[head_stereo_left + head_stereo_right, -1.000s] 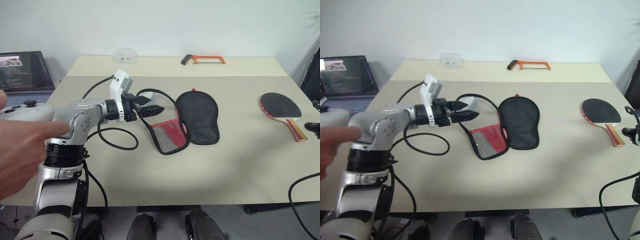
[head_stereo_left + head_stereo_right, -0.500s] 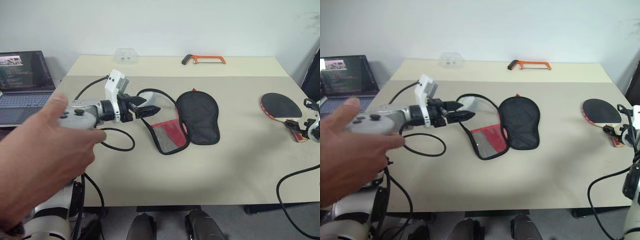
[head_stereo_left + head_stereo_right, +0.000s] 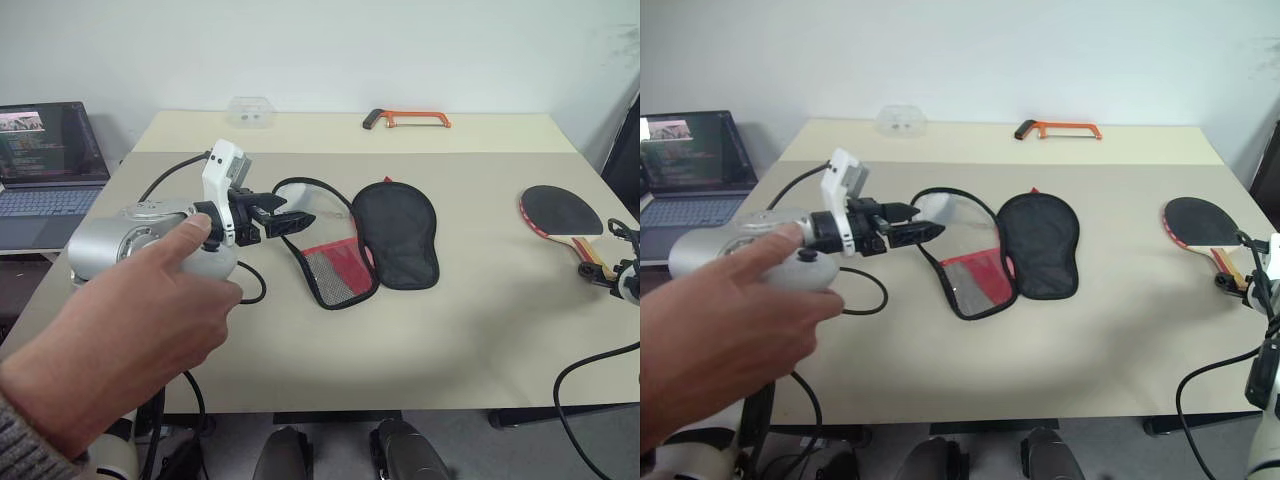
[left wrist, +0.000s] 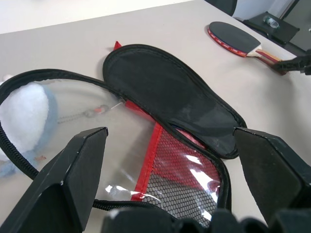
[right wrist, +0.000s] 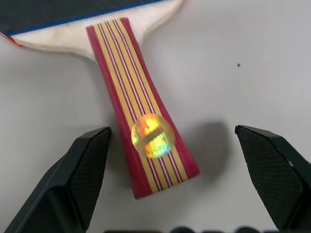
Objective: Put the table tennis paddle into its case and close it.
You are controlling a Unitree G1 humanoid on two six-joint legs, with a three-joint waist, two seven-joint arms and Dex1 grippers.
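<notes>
1. Left eye view: the table tennis paddle (image 3: pixel 562 220) lies flat on the beige table (image 3: pixel 450 330) at about 3 o'clock, near the table's right edge, its black rubber face toward 11 o'clock and its red-and-wood striped handle pointing toward 5 o'clock.
2. The case (image 3: pixel 385 240) lies near the table's middle, unzipped and spread open – a black padded half at 1 o'clock and a red panel with black mesh at 7 o'clock. It is well apart from the paddle.
3. The left gripper (image 3: pixel 285 215) hangs above the table just at 9 o'clock of the case, pointing toward it, fingers spread wide with nothing between them. In the left wrist view both black fingers (image 4: pixel 73 179) frame the opened case, touching none of it.
4. The right gripper (image 5: pixel 170 184) sits at the far right edge beside the paddle's handle end. In the right wrist view its fingers (image 5: pixel 82 174) stand wide on either side of the striped handle, which bears a shiny round sticker (image 5: pixel 152 136); the pads look clear of the wood – no grip is closed on it.
5. A person's hand (image 3: pixel 120 340) at 8 o'clock rests over the left forearm, holding a grey controller (image 3: pixel 805 270).
6. A white and pale-blue fluffy thing (image 4: pixel 22 121) lies inside the loop of the case's zipper edge, at 10 o'clock of the case.
7. An orange-framed hacksaw (image 3: pixel 408 120) lies at 12 o'clock near the far edge, a small clear plastic box (image 3: pixel 250 110) at 11 o'clock, and an open laptop (image 3: pixel 50 150) off the table at 9 o'clock.
</notes>
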